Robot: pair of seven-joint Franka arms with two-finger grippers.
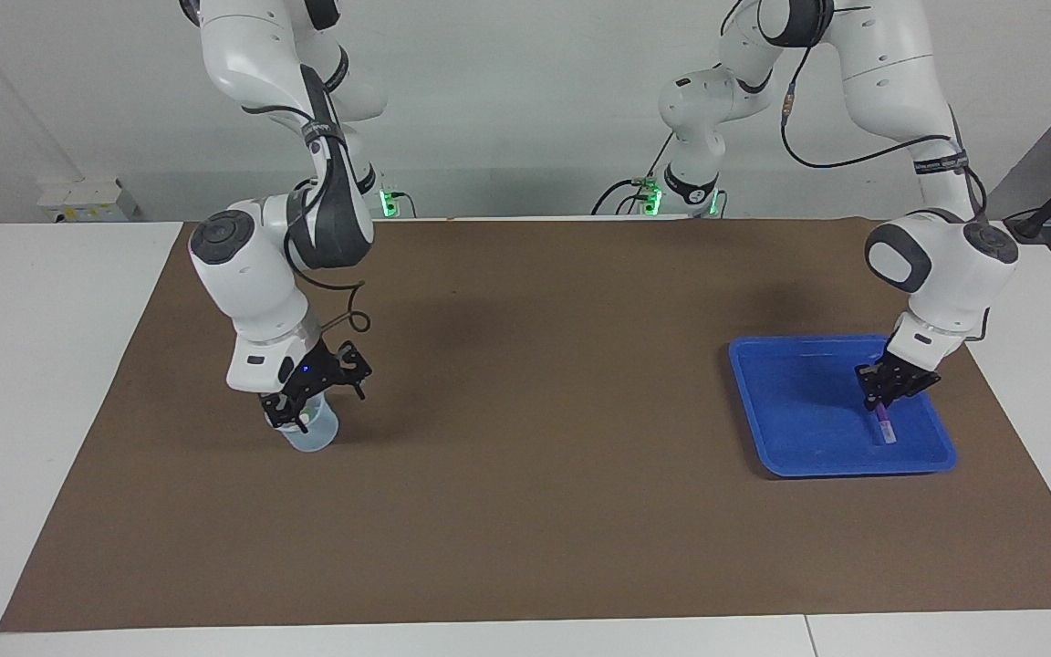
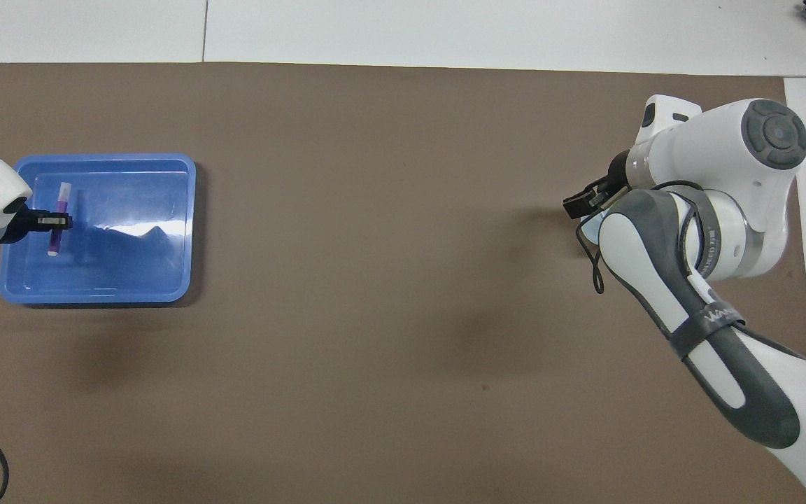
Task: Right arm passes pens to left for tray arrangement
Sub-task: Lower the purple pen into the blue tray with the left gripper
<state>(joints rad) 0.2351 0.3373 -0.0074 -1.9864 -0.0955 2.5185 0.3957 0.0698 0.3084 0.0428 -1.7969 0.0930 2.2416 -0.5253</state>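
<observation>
The blue tray (image 1: 799, 411) lies toward the left arm's end of the table; it also shows in the overhead view (image 2: 137, 231). My left gripper (image 1: 881, 394) is low in the tray and shut on the purple pen (image 1: 885, 427), whose lower end is at the tray floor. In the overhead view the left gripper (image 2: 59, 222) holds the purple pen (image 2: 61, 199) at its middle. My right gripper (image 1: 293, 412) is just above a translucent cup (image 1: 311, 436). The right gripper (image 2: 585, 204) covers most of the cup from above. The yellow and green pens are hidden.
A brown mat (image 1: 535, 411) covers the table, with white table surface around it. The translucent cup stands toward the right arm's end, about as near to the robots as the tray.
</observation>
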